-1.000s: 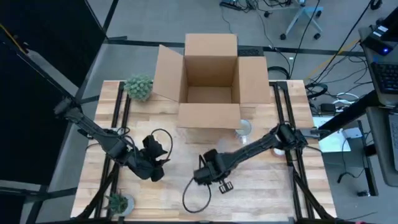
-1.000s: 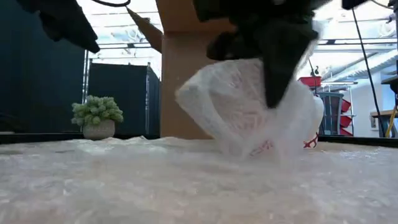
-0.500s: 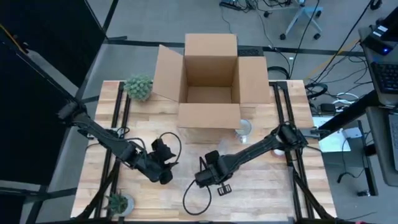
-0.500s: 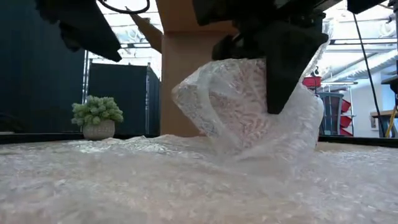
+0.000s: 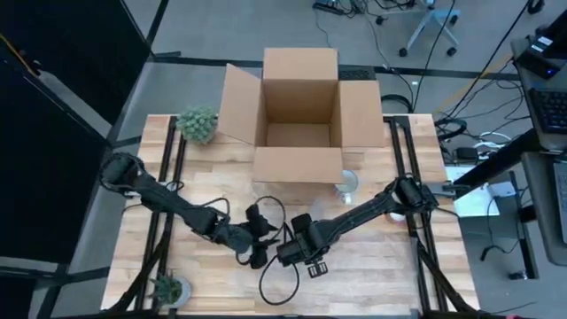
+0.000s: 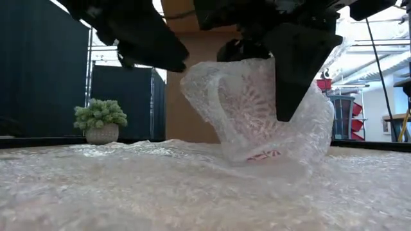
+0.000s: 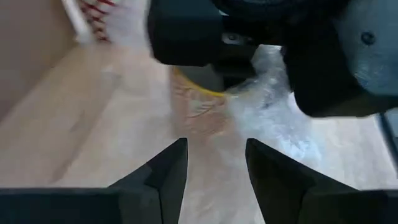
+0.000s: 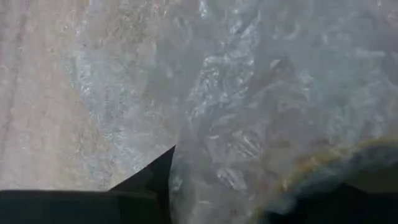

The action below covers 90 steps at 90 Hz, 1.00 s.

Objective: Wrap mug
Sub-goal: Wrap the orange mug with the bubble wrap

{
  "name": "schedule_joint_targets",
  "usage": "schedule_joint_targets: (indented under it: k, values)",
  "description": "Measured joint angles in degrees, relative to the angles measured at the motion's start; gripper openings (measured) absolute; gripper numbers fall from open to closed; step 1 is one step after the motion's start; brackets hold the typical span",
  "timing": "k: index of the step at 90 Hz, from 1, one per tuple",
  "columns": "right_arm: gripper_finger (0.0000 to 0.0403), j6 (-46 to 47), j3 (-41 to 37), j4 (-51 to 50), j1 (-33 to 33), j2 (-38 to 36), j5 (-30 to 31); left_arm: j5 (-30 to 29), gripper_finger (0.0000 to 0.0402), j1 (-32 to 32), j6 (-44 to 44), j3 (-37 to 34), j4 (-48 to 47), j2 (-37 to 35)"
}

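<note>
- Since a second ago the left gripper (image 5: 258, 251) has swept in from the table's left side to just beside the right gripper (image 5: 301, 252) near the front centre; its fingers (image 7: 163, 177) are spread, with nothing between them.
- No writing can be read; only a red pattern shows on the mug (image 6: 257, 109) through the bubble wrap (image 6: 160, 186).
- Right gripper clamps the wrapped mug, tilted above the sheet; one fingertip shows in front of the wrap.
- From above, the mug is covered by both grippers.
- Open tabletop (image 5: 390, 266) lies front-right; the cardboard box (image 5: 299, 115) and a plant (image 5: 198, 124) stand behind.
</note>
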Motion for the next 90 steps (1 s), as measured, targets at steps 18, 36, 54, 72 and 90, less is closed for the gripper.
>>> schedule_joint_targets:
  k: [18, 36, 54, 72, 90]
  values:
    - [0.0166, -0.16, 0.04, -0.07, 0.00, -2.07, 0.17, 0.48, 0.0150, 1.55, 3.32, -0.02, 7.51, 1.22]
    - [0.0167, -0.21, 0.09, 2.61, 0.00, -3.64, 0.20, 1.08, 0.0150, 3.06, 6.06, -0.02, 10.37, 2.33]
    - [0.0167, -0.21, -0.68, 3.63, 0.02, -3.40, 0.17, 4.79, 0.0150, 4.30, 7.28, -0.07, 16.26, 5.90]
    - [0.0167, -0.22, -1.28, 2.75, 0.02, -3.47, 0.18, 6.81, 0.0150, 5.24, 7.15, 0.13, 19.91, 9.27]
    - [0.0167, 0.21, -1.33, 2.08, 0.13, -6.86, -0.04, 6.99, 0.0150, 5.91, 5.76, 0.13, 21.06, 9.72]
